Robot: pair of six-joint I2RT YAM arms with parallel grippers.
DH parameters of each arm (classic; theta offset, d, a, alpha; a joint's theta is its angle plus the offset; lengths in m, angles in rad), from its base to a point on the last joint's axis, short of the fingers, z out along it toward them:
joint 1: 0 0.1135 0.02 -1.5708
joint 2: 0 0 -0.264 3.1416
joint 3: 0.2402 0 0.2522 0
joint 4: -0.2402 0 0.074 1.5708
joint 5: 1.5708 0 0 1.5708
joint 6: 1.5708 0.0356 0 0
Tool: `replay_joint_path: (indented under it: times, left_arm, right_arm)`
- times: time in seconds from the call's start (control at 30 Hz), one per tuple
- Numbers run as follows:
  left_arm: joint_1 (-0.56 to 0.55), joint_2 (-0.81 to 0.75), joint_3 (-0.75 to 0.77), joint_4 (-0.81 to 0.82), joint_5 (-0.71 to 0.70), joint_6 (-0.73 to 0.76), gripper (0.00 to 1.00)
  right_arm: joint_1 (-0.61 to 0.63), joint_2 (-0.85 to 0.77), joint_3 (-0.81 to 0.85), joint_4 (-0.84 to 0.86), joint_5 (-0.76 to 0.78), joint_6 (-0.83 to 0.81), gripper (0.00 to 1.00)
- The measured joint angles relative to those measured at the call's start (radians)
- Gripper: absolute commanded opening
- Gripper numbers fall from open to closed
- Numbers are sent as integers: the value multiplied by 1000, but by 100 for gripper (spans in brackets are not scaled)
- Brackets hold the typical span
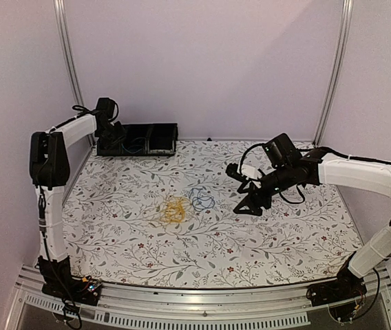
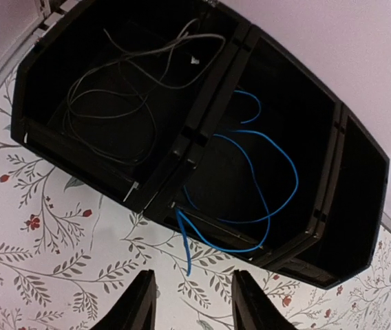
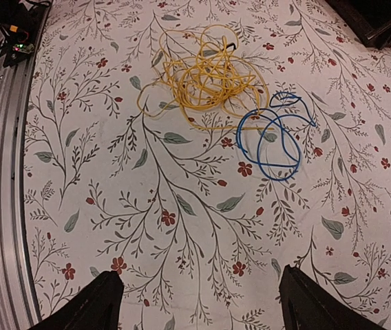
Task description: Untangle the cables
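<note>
**Left arm.** The left gripper (image 1: pixel 115 132) hangs at the table's 11 o'clock corner, over a black three-compartment bin (image 1: pixel 147 152). In the left wrist view its fingers (image 2: pixel 138 306) stand apart with nothing between them, just off the bin's front wall (image 2: pixel 78 148).

**Bin contents.** I see a grey cable (image 2: pixel 113 89) loosely looped in the left compartment. A second blue cable (image 2: pixel 278 165) lies in the middle compartment. One end of it hangs over the front wall and sticks out in the air.

**Right arm.** The right gripper (image 1: pixel 248 205) is held low over the cloth at roughly 3 o'clock from the table centre. Its fingers (image 3: pixel 85 306) are spread wide and hold nothing.

**Loose cables.** Two coils lie near the centre of the table. The yellow cable (image 1: pixel 176 210) is a dense, irregular tangle. The blue cable (image 1: pixel 201 199) is a smaller set of loops at about 2 o'clock from it. In the right wrist view the yellow cable (image 3: pixel 206 75) and the blue cable (image 3: pixel 275 141) overlap at their adjoining edges, with a yellow loop crossing the blue one. I cannot tell whether they are knotted together there. Both coils lie flat on the cloth, apart from either gripper, and the right one is the nearer.
</note>
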Motion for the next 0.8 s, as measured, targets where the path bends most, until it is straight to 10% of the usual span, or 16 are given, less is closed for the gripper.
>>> replay_joint_path:
  times: [0.4,0.8]
  left_arm:
    - [21,90,63,-53,39,-50,32]
    - [36,185,158,-42,90,-60,0]
  right_arm:
    - [0,0,-4,0,-2,0,83]
    - [0,0,-4,0,-2,0,83]
